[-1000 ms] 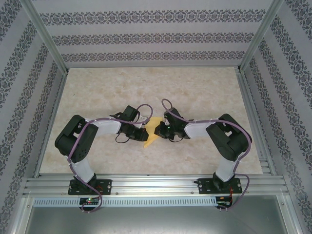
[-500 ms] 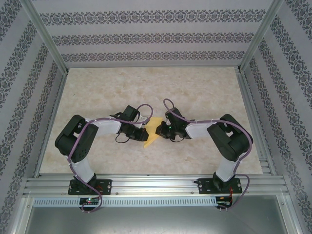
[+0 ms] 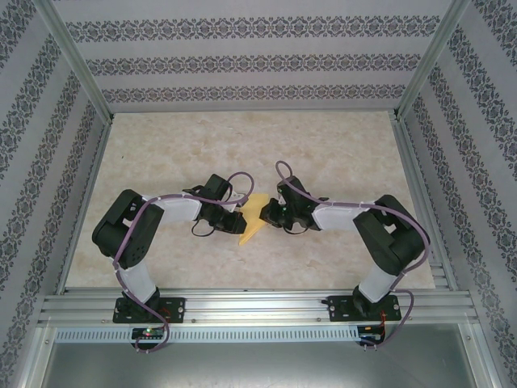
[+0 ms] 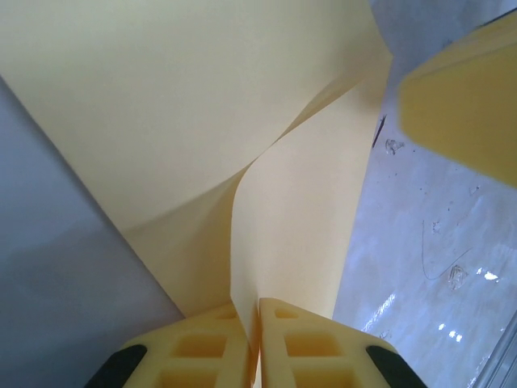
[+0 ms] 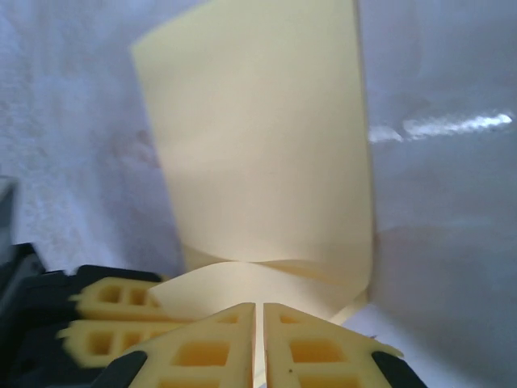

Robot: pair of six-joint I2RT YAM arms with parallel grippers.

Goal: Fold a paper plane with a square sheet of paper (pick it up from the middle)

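The yellow square sheet of paper (image 3: 253, 225) hangs bent and partly folded between my two grippers at the middle of the table, its lower tip pointing toward the near edge. My left gripper (image 3: 241, 219) is shut on its left side. In the left wrist view the sheet (image 4: 202, 121) curves up from the pinched fingertips (image 4: 257, 319). My right gripper (image 3: 267, 216) is shut just above the right side. In the right wrist view the sheet (image 5: 258, 145) lies beyond the fingers (image 5: 258, 323) with a curled fold just above them.
The marble-patterned table (image 3: 242, 145) stretches wide behind and beside the arms. Patterned walls and aluminium posts (image 3: 77, 61) close it in. The right gripper's yellow finger (image 4: 468, 97) sits close in the left wrist view; the left gripper's fingers (image 5: 101, 323) lie low left in the right wrist view.
The right arm's elbow has swung out to the right and its gripper has shifted slightly up and right. The left arm has stayed put.
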